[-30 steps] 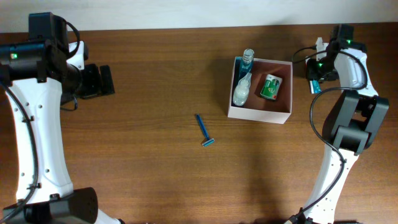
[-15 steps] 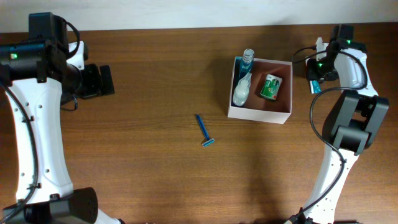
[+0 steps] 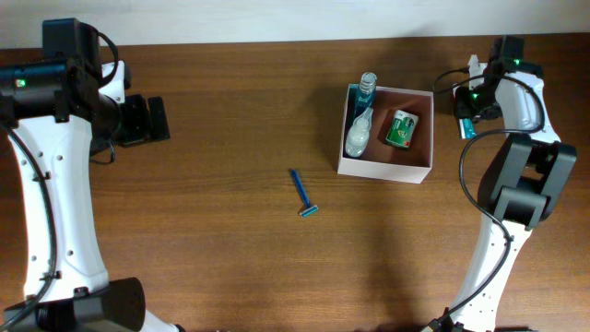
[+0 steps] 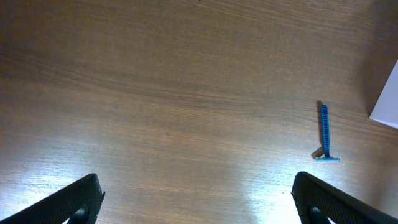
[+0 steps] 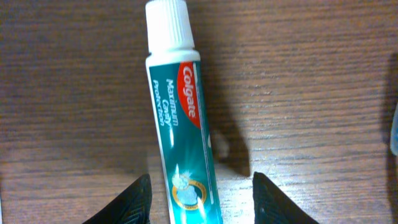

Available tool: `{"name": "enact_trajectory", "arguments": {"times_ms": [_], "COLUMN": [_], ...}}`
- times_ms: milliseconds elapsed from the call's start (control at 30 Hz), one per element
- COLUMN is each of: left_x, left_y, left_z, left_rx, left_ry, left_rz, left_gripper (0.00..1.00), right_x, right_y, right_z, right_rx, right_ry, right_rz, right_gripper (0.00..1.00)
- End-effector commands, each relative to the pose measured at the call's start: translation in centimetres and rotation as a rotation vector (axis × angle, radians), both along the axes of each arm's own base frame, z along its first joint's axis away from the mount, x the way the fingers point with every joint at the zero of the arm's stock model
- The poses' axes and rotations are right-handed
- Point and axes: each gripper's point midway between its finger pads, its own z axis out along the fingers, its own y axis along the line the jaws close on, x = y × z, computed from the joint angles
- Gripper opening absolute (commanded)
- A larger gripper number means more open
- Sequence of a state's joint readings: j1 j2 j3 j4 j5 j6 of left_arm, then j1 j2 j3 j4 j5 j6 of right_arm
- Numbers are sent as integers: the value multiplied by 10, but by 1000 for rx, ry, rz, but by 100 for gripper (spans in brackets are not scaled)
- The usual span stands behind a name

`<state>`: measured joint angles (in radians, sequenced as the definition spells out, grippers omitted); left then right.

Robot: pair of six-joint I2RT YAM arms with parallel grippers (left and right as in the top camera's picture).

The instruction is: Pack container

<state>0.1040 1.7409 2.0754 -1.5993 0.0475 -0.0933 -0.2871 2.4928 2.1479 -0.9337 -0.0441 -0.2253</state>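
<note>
The container (image 3: 422, 171), a square white-walled box with a pink-brown inside, stands right of centre and holds a blue bottle with a clear cap (image 3: 360, 115) and a small green packet (image 3: 401, 129). Its corner shows in the left wrist view (image 4: 387, 99). A blue razor (image 3: 302, 195) lies on the table left of it, also in the left wrist view (image 4: 324, 132). A teal toothpaste tube (image 5: 179, 118) with a white cap lies on the table right of the box (image 3: 468, 126). My right gripper (image 5: 200, 199) is open, its fingers either side of the tube. My left gripper (image 4: 196, 205) is open and empty at far left.
The wooden table (image 3: 230, 258) runs across the whole view. A pale wall strip (image 3: 277, 18) borders its far edge. My right arm's base and links (image 3: 521, 180) stand right of the box. My left arm (image 3: 55, 184) runs down the left side.
</note>
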Motion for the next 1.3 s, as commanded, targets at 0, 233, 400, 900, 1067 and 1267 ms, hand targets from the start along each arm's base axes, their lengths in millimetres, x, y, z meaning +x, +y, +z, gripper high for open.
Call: {"name": "enact_trajectory", "arguments": {"times_ms": [0, 233, 400, 900, 1067, 1267], "left_x": [-2, -2, -2, -2, -2, -2], "left_y": [1, 1, 1, 1, 1, 1], "left_z": [3, 3, 3, 3, 3, 3], "left_rx": [9, 9, 9, 9, 9, 9], "left_ry": [-10, -10, -10, -10, -11, -11], "left_rz": [-12, -11, -11, -11, -11, -11], "left_gripper": [100, 99, 99, 100, 99, 99], "right_x": [1, 2, 3, 3, 6, 7], "right_y": [5, 5, 9, 8, 7, 7], "right_z": [-12, -19, -19, -13, 16, 54], "right_rx": [9, 11, 31, 24, 22, 32], "right_ry": [10, 13, 7, 3, -3, -15], "right_rz": [15, 17, 22, 16, 16, -12], "right_gripper": [47, 47, 44, 19, 10, 10]}}
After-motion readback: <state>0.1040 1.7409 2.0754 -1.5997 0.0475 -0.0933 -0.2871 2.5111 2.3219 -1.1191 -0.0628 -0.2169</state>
